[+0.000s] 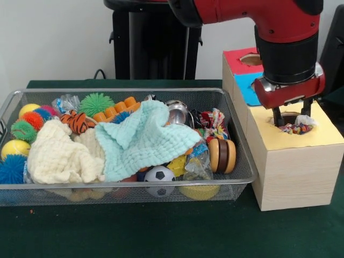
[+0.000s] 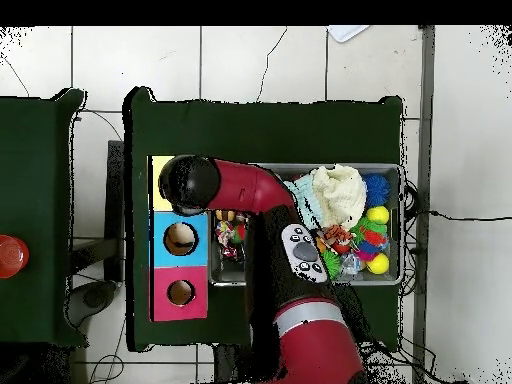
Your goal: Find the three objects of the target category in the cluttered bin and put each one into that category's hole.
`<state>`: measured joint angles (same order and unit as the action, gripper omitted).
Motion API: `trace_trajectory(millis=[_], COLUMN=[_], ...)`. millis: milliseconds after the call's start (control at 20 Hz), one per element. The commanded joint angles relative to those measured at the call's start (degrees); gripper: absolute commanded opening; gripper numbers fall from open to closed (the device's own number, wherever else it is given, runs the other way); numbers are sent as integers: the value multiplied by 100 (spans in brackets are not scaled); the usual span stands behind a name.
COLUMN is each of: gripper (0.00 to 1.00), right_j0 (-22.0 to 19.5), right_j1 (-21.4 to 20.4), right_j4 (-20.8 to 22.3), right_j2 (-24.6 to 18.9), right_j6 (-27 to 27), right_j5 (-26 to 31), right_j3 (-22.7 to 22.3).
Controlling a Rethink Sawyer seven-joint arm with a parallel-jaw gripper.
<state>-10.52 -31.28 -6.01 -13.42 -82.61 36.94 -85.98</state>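
1. Gripper (image 1: 291, 119) down over the yellow hole (image 1: 290, 119) of the wooden box (image 1: 293, 172), fingers (image 1: 276, 117) dipping into the opening.
2. Wrapped candy (image 1: 296, 128) with a multicoloured wrapper lying at the hole's rim, just beside the fingertips; not pinched, jaws open.
3. Box standing just beside the right end of the wire bin (image 1: 16, 102) in the front view, top divided into yellow, blue (image 1: 246, 86) and red (image 1: 242, 60) sections, a round hole visible in the red one.
4. Seen from overhead: arm (image 2: 250, 190) stretched across from the bin to the yellow section (image 2: 160, 170), covering its hole; blue hole (image 2: 180, 239) and red hole (image 2: 181, 292) uncovered.
5. Bin packed with clutter: mint green cloth (image 1: 142, 140) draped over the middle, cream cloth (image 1: 56, 158) to its left.
6. More wrapped candy (image 1: 215, 121) near the bin's right end, next to a wooden yo-yo (image 1: 222, 156).
7. Small soccer ball (image 1: 159, 174) at the front wall, orange striped tiger toy (image 1: 78, 122) behind the cream cloth, green spiky ball (image 1: 95, 103) at the back.
8. Yellow ball (image 1: 15, 148) and blue spiky ball (image 1: 11, 169) at the left end.
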Motion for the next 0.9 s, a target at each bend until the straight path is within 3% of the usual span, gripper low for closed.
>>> trace_trajectory(millis=[50, 150, 200, 350, 650, 750, 900], gripper=[100, 100, 0, 0, 0, 0, 0], right_j0=[422, 854, 983, 1078, 1108, 932, 347], right_j1=[-769, -683, -667, -679, -791, -861, -1023], right_j4=[703, 919, 844, 738, 686, 611, 443], right_j2=[716, 1082, 1198, 1279, 1383, 1252, 826], right_j6=[-693, -955, -1084, -1304, -1134, -903, -203], right_j5=[847, 1196, 1107, 865, 755, 776, 855], right_j3=[-158, 152, 149, 50, -19, -122, -361])
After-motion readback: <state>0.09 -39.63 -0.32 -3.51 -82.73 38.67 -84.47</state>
